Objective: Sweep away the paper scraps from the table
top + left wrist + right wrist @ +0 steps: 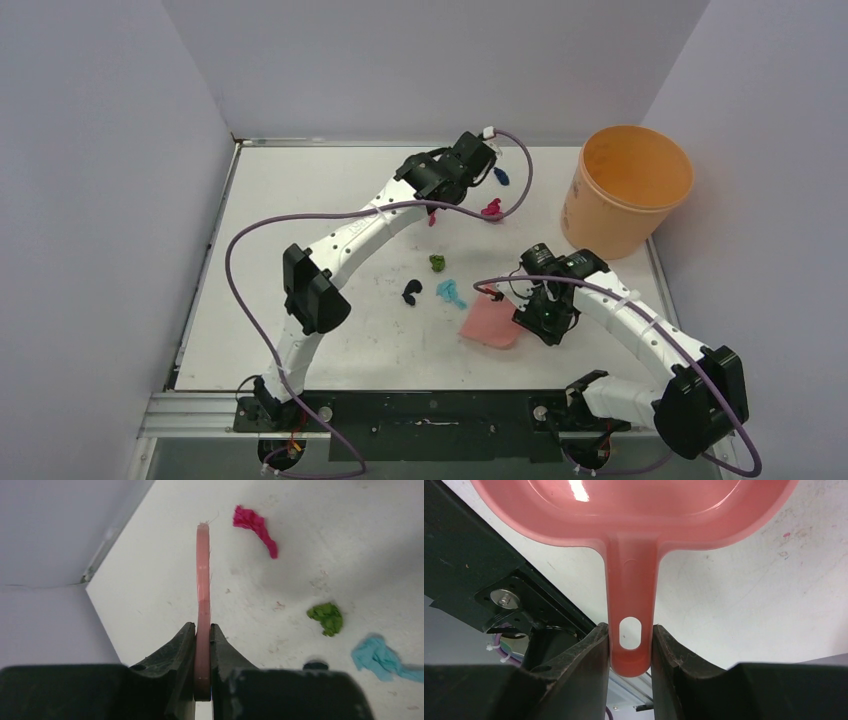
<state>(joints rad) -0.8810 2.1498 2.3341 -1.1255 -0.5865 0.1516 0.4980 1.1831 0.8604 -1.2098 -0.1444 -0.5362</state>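
While the right gripper (630, 630) clamps the dustpan (490, 322) handle at lower centre, dark, cyan and green paper scraps (450, 293) lie on the table (300, 200) just left of it, magenta and blue ones at upper centre by the left gripper (202, 630), clamped on the brush (202, 570), with an orange bucket (630, 190) at upper right.

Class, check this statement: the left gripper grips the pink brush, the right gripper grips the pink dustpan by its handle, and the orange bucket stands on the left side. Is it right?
Not quite. The orange bucket stands on the right side, as the top external view shows. The rest holds: the left gripper grips the pink brush, the right gripper the pink dustpan by its handle.
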